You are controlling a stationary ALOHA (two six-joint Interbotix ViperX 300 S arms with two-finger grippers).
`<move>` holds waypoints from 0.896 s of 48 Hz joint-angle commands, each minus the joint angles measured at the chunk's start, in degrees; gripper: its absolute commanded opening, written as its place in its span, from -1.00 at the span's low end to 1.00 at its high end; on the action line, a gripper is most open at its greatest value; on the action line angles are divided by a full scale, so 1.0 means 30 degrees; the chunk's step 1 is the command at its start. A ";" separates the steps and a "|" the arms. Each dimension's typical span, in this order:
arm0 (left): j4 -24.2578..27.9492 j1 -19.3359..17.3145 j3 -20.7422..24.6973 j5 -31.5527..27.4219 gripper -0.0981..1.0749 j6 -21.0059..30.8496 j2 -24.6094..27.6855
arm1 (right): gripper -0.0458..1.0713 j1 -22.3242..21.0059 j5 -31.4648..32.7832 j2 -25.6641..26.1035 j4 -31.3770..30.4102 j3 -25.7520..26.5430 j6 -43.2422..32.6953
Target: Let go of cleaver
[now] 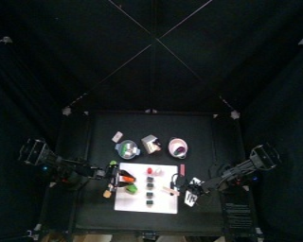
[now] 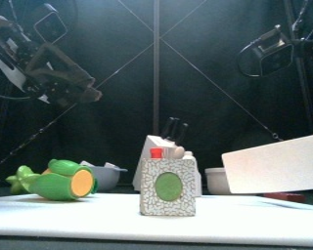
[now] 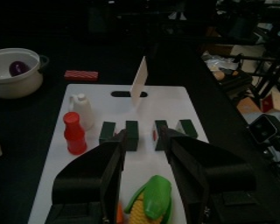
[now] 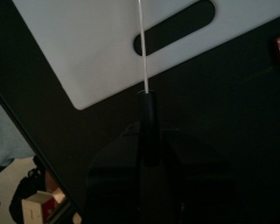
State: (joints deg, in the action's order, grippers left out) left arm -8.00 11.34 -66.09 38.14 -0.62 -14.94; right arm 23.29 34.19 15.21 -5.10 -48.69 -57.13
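Cleaver pinched on edge over the cutting board's far end.

Top view: white cutting board [image 1: 149,181] at table centre, bowl [image 1: 178,146] at its 1 o'clock. Front view: patterned toy sushi piece in the foreground, corn toy [image 2: 55,182] at its 9 o'clock. Left wrist view: left gripper [image 3: 147,175] spread above the board; red bottle [image 3: 74,133], white bottle [image 3: 80,107] and green blocks [image 3: 122,134] lie ahead. Right wrist view: right gripper [image 4: 149,144] pinches the cleaver [image 4: 145,52], thin pale blade edge-on, dark handle between the jaws.

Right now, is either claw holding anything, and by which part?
The right claw holds the cleaver by its dark handle, blade edge-on over the white cutting board. The left claw is open and holds nothing.
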 commanded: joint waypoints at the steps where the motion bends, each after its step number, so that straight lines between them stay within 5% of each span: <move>1: -0.0029 -0.0029 0.0146 0.0205 0.47 0.0000 -0.0117 | 0.06 -0.0264 -0.0088 0.0527 0.0059 0.0029 -0.0029; 19: -0.0029 0.0000 0.0205 0.0176 0.47 -0.0059 0.0264 | 0.73 -0.0352 0.0469 0.0439 -0.0088 -0.0146 -0.0029; 32: 0.0000 0.0000 0.0234 0.0176 0.47 -0.0059 0.0439 | 0.77 -0.0996 0.2725 0.0234 -0.1084 -0.0029 -0.0029; 43: 0.0000 0.0000 0.0176 0.0088 0.47 -0.0059 0.0469 | 0.77 -0.1260 0.1758 -0.0908 -0.3457 0.0293 -0.0234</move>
State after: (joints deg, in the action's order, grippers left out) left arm -8.09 11.43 -66.18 38.14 -0.70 -13.45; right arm 19.78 40.52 13.01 -13.27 -49.31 -57.83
